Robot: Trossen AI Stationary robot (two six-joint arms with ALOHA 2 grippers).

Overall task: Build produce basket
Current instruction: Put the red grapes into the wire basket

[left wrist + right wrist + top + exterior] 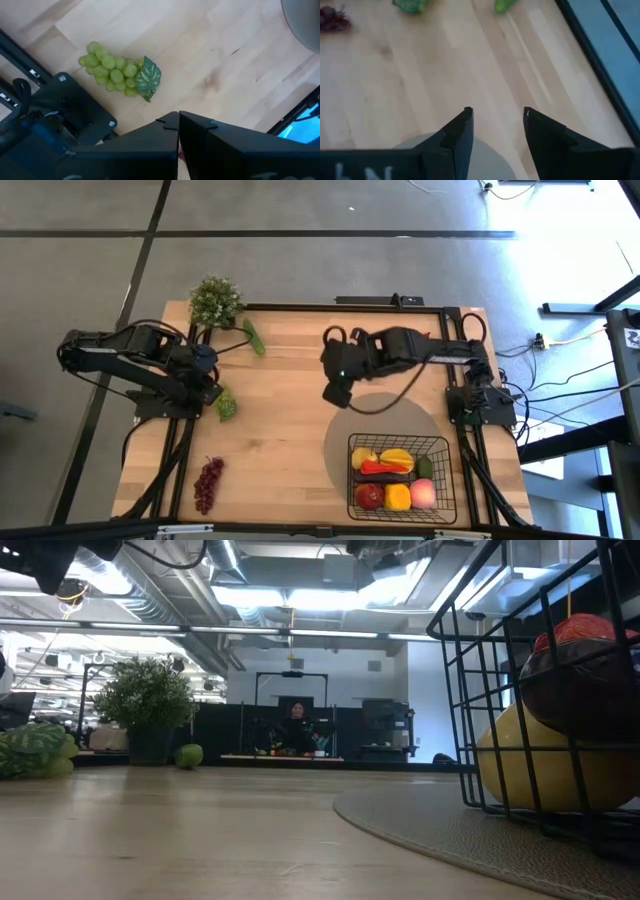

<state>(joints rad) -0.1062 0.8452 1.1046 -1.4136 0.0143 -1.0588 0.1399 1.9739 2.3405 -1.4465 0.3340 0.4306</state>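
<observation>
On the near right part of the wooden table, the black wire basket stands on a round grey mat. It already holds several pieces of produce: a red apple, a yellow pepper, a pink peach, a lemon, a yellow mango, a red chili and something green at its right wall. In the low view the basket's wires fill the right edge, with yellow and dark red fruit pressed against them.

Three items lie in full view outside the basket. The green grapes sit by the left arm's base, the purple grapes lie near the front left corner, and the cucumber rests near the back edge, just beside the bushy potted plant at the back left corner.

The left gripper is above the table near the green grapes, its fingers pressed together and empty. The right gripper hangs over the far edge of the mat, its fingers spread apart with nothing between them; bare wood lies between it and the fruit on the left side.

Beyond the table, a person sits far back in the room.
</observation>
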